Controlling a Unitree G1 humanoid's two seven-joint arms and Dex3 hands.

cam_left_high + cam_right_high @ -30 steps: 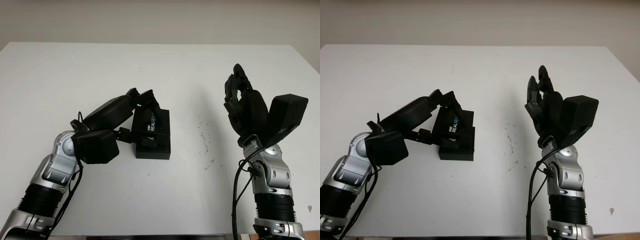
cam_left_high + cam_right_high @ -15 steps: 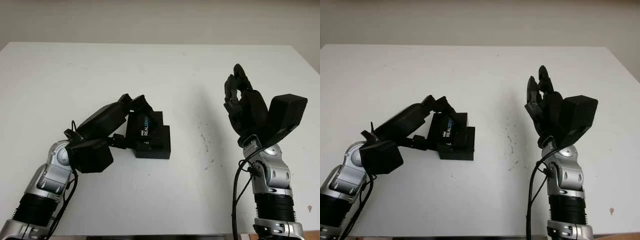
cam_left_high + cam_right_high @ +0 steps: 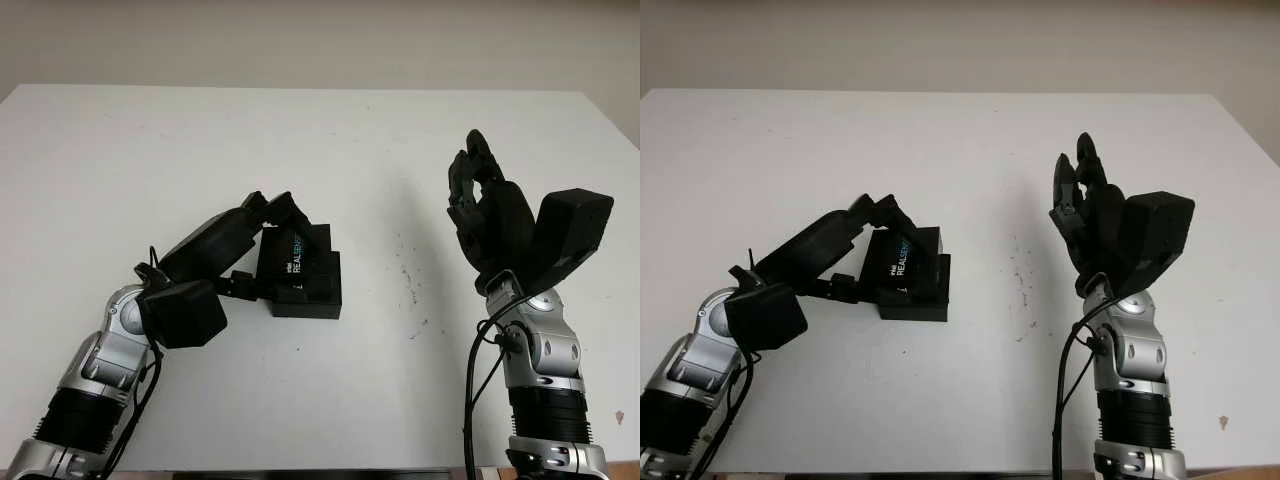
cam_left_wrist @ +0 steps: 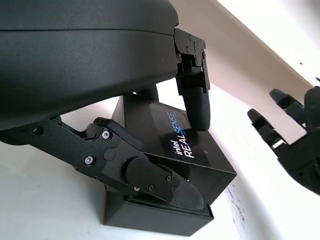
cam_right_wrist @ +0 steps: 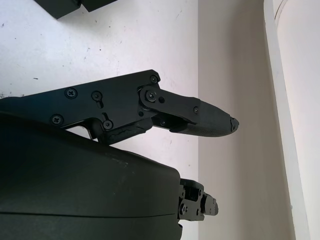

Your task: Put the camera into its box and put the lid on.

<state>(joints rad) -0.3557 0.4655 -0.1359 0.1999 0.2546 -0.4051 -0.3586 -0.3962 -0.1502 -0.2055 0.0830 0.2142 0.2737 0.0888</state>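
A black box sits on the white table, left of centre. Its black lid, printed "intel REALSENSE", leans tilted over the box's left part, its lower edge on the box. My left hand is shut on the lid, with fingers over the lid's top edge and the thumb under its near side. The lid hides the inside of the box. My right hand is open, raised above the table's right part, well away from the box.
Dark specks mark the table between the box and the right arm. The table's far edge meets a pale wall. Bare table lies behind and to the left of the box.
The left hand has pulled back a little toward the left with the lid, and the lid now leans lower over the box. The right hand has not moved.
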